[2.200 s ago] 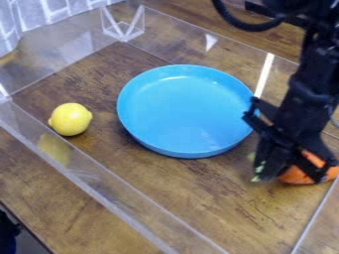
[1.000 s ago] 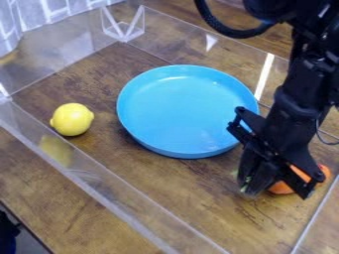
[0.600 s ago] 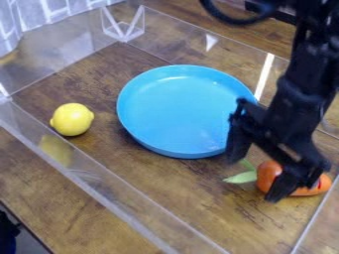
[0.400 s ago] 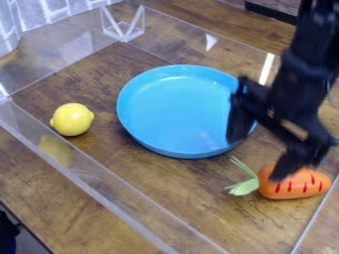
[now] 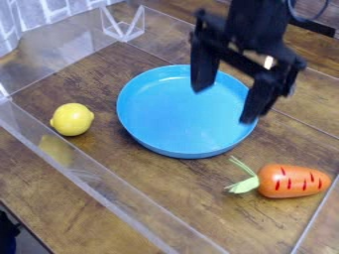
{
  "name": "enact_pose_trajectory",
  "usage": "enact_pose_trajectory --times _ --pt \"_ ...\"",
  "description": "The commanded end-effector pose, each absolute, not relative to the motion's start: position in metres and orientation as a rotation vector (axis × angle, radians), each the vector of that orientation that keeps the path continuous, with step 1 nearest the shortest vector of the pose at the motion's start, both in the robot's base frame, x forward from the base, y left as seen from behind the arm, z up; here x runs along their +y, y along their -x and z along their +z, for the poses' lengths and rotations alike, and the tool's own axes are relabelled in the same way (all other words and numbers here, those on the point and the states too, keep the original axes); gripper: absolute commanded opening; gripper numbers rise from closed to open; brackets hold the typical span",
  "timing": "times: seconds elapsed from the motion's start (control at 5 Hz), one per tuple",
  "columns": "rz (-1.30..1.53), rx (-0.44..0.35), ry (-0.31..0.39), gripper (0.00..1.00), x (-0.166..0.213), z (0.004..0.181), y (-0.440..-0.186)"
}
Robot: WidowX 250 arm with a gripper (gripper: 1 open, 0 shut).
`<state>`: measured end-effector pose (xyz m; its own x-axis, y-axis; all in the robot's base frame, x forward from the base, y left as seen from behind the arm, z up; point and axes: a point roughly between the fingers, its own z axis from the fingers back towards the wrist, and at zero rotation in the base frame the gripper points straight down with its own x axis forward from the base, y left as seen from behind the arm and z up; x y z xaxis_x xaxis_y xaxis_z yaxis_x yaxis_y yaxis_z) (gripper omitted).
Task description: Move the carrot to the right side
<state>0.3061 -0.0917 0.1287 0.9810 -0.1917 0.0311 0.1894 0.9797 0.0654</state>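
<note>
Carrot point(image 5: 292, 180): laid flat on the table at the right side, its pale green leafy top point(image 5: 244, 183) pointed left toward the plate; nothing is touching it.

Claw point(image 5: 231, 84): held wide open above the right half of the plate, with nothing gripped between its two dark fingers point(image 5: 203, 69) (some motion blur is seen on them). The fingers are pointed downward and are well apart from the carrot.

Plate point(image 5: 149, 105): a round blue dish set near the middle of the table, nothing seen lying in it; its right rim is just up and left of the carrot's leaves.

Lemon point(image 5: 70, 120): a round yellow fruit placed at the left, apart from the plate and close to the near clear wall.

Table point(image 5: 130, 194): a dark wood-grain surface, bounded by low transparent walls point(image 5: 47, 149) along the front-left and back edges.

Arm point(image 5: 255, 20): a dark body entering from the top of the view, directly above the claw.
</note>
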Motion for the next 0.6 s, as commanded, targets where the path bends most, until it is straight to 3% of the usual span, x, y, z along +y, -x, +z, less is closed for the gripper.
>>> enact_pose_trajectory --times 0.0,0.4 --pt "-0.297 -0.132 -0.022 1.00 -0.108 0.141 -0.303" --pt "-0.449 -0.170 -0.001 1.00 -0.121 0.125 -0.310"
